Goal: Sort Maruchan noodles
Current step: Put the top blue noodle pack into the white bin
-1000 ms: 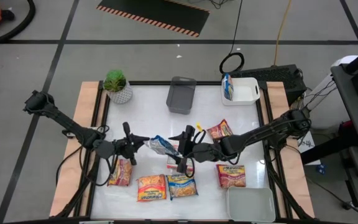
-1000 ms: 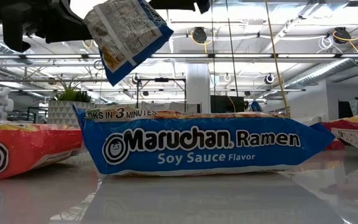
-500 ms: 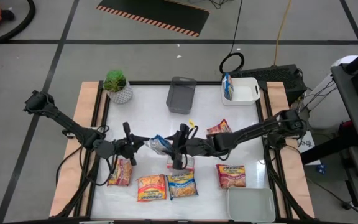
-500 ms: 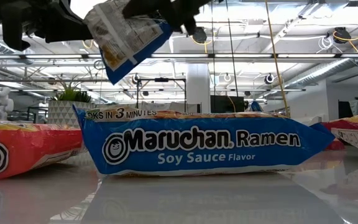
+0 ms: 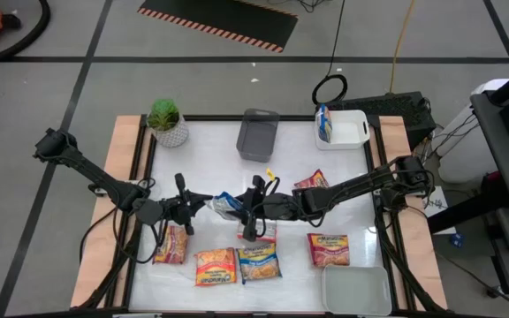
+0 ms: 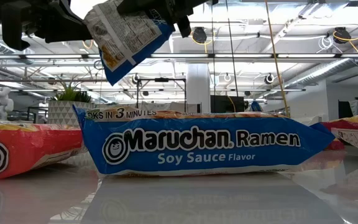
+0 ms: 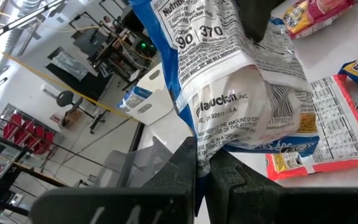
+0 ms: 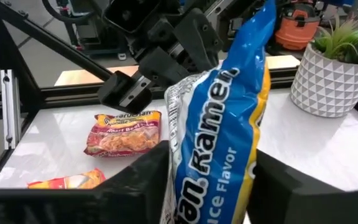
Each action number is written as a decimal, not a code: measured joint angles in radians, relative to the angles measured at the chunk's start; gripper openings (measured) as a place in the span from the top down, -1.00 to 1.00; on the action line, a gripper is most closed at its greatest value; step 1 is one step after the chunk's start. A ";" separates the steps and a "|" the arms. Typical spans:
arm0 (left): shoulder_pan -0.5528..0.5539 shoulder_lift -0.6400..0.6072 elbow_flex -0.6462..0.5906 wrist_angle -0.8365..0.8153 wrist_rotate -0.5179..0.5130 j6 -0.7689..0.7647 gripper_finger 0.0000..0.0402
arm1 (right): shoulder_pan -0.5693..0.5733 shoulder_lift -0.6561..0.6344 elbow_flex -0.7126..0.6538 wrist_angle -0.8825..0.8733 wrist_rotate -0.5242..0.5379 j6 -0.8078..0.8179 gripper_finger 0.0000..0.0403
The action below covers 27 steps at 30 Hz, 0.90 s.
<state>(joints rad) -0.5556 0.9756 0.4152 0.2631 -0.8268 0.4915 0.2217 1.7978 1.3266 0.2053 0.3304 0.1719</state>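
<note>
Your left gripper [image 7: 201,165] pinches the glossy, crinkled blue packet [image 7: 241,93]; only the right wrist view shows right gripper [image 8: 210,180] fingers astride it.

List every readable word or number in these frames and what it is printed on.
"Maruchan Ramen", "Soy Sauce Flavor", "IN 3 MINUTES": blue packet lying on the table.
"Ramen", "Flavor", "370": blue packet held in the air.
Print on the other packets is mostly too small to read, but the pink one shows "Roast Beef".
</note>
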 joint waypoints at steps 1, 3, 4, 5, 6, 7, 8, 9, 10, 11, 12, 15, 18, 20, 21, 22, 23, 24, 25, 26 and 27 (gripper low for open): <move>0.000 0.000 0.000 0.000 0.000 -0.001 0.93 | -0.001 0.000 0.000 0.000 -0.009 0.000 0.27; 0.000 0.000 0.000 0.000 0.000 -0.003 0.93 | -0.005 0.000 0.000 0.001 -0.044 -0.002 0.37; 0.000 0.000 0.000 0.000 -0.001 -0.003 0.93 | -0.007 0.000 0.000 0.002 -0.054 -0.002 0.42; 0.000 0.000 0.000 0.000 -0.001 -0.004 0.93 | -0.009 0.000 0.000 0.002 -0.066 -0.002 0.45; 0.000 0.000 0.000 0.000 -0.001 -0.006 0.93 | -0.011 0.000 0.000 0.003 -0.069 -0.003 0.48; 0.000 0.000 0.000 0.001 -0.002 -0.009 0.93 | -0.011 0.000 0.000 0.003 -0.070 -0.004 0.49; 0.000 0.000 0.000 0.005 -0.003 -0.015 0.93 | -0.011 0.000 0.000 0.003 -0.069 -0.006 0.49; 0.000 0.000 0.000 0.012 -0.007 -0.023 0.93 | -0.011 0.000 0.000 0.005 -0.069 -0.011 0.49; 0.000 0.000 0.000 0.021 -0.013 -0.032 0.92 | -0.011 0.000 0.000 0.008 -0.069 -0.016 0.48; 0.000 0.000 0.000 0.025 -0.014 -0.041 0.90 | -0.011 0.000 0.000 0.009 -0.069 -0.020 0.46; 0.000 0.000 0.000 0.025 -0.015 -0.051 0.87 | -0.012 -0.001 0.001 0.009 -0.069 -0.025 0.43; -0.007 0.000 0.000 0.020 -0.020 -0.092 0.70 | -0.012 -0.003 0.001 0.006 -0.071 -0.038 0.42; -0.010 0.000 0.000 0.024 -0.035 -0.114 0.45 | -0.011 -0.008 0.001 0.001 -0.077 -0.056 0.46; -0.009 0.000 0.000 0.024 -0.065 -0.136 0.27 | -0.012 -0.018 0.001 -0.017 -0.076 -0.066 0.49; -0.009 0.000 0.000 0.024 -0.084 -0.148 0.19 | -0.012 -0.022 0.001 -0.023 -0.074 -0.072 0.49; -0.009 0.000 0.000 0.024 -0.102 -0.162 0.11 | -0.012 -0.027 0.001 -0.026 -0.074 -0.076 0.49; -0.009 0.000 0.000 0.023 -0.118 -0.176 0.03 | -0.012 -0.037 0.001 -0.040 -0.074 -0.080 0.49; -0.009 0.000 0.000 0.023 -0.132 -0.189 -0.03 | -0.012 -0.048 0.001 -0.065 -0.074 -0.081 0.47; -0.009 0.000 0.000 0.022 -0.143 -0.202 -0.08 | -0.012 -0.058 0.001 -0.086 -0.073 -0.081 0.46; -0.008 0.000 0.000 0.022 -0.148 -0.213 -0.12 | -0.014 -0.068 0.001 -0.103 -0.073 -0.081 0.44; -0.008 0.000 0.000 0.020 -0.152 -0.218 -0.15 | -0.016 -0.083 0.001 -0.130 -0.073 -0.081 0.43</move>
<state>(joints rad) -0.5635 0.9756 0.4152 0.2832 -0.9789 0.2735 0.2054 1.7151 1.3277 0.0751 0.2578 0.0910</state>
